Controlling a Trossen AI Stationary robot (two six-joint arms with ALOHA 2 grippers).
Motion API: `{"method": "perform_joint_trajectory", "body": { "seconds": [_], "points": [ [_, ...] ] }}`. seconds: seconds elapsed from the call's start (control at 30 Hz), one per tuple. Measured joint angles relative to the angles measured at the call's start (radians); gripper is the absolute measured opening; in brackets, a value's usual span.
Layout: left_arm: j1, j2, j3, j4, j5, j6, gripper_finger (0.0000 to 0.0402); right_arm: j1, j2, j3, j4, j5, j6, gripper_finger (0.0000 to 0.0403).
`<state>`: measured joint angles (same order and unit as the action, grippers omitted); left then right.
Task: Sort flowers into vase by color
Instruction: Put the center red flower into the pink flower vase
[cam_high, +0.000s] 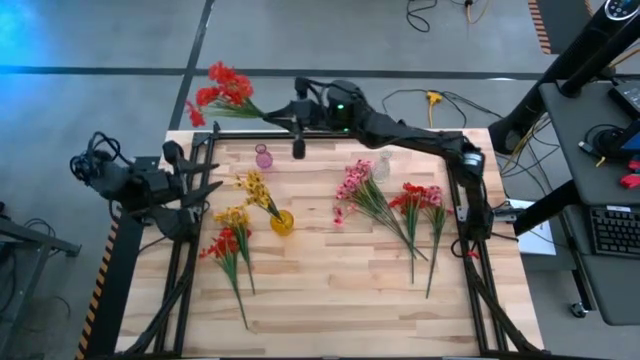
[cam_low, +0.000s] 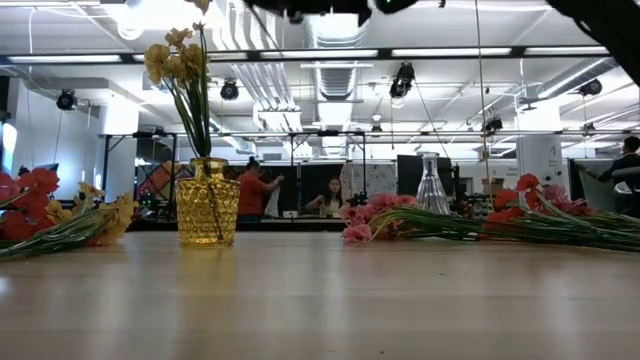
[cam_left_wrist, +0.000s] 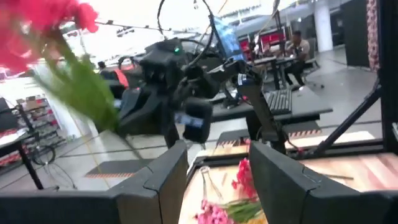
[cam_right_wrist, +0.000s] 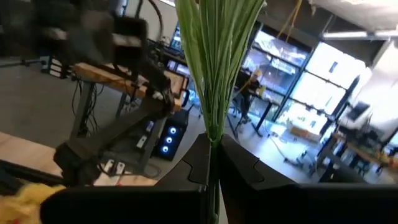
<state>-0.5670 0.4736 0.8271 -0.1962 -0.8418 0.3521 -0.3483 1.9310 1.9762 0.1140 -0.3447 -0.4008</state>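
The right gripper (cam_high: 277, 117) holds its jaws clamped on the red sprig (cam_high: 225, 93), which lies level past the counter's (cam_high: 330, 290) far edge, blossoms pointing left.

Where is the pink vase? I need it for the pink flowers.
In the high view the pink vase stands near the table's far edge, left of centre, just behind the yellow vase and its flowers.

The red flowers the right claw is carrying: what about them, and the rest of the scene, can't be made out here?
- Red flowers: right wrist view shows only stems; blossoms cut off by the top edge.
- Same bunch, left wrist view: blurred, too close.
- Pink vase: missing from the low view.
- Right claw: low view cuts it off at the top.
- Left claw: tiny from above.
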Motion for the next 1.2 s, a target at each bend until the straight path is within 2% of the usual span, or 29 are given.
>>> {"method": "perform_joint_trajectory", "body": {
  "seconds": [0.1, 0.27, 0.53, 0.67, 0.97, 1.1, 1.2],
  "points": [
    [0.044, 0.022, -0.006, 0.051, 0.025, 0.002, 0.0172, 0.025, -0.031, -0.003, -0.028, 0.005, -0.035, 0.0012],
    [0.142, 0.119, -0.006, 0.193, 0.158, 0.007, 0.0199, 0.08, -0.048, -0.004, -0.026, -0.003, -0.068, 0.0012],
    [0.275, 0.233, -0.006, 0.322, 0.158, -0.04, 0.021, 0.148, -0.049, -0.004, -0.037, -0.005, -0.11, 0.0012],
    [0.293, 0.254, -0.006, 0.342, 0.228, -0.039, 0.021, 0.173, -0.053, -0.004, -0.035, -0.007, -0.125, 0.0012],
    [0.297, 0.287, -0.006, 0.43, 0.229, 0.013, 0.021, 0.194, -0.053, -0.004, -0.035, -0.022, -0.128, 0.0012],
    [0.299, 0.308, -0.006, 0.456, 0.281, 0.042, 0.021, 0.194, -0.052, -0.004, -0.036, -0.023, -0.127, 0.0012],
    [0.299, 0.318, -0.002, 0.469, 0.283, 0.065, 0.021, 0.194, -0.052, -0.004, -0.035, -0.021, -0.124, 0.0012]
  ]
}}
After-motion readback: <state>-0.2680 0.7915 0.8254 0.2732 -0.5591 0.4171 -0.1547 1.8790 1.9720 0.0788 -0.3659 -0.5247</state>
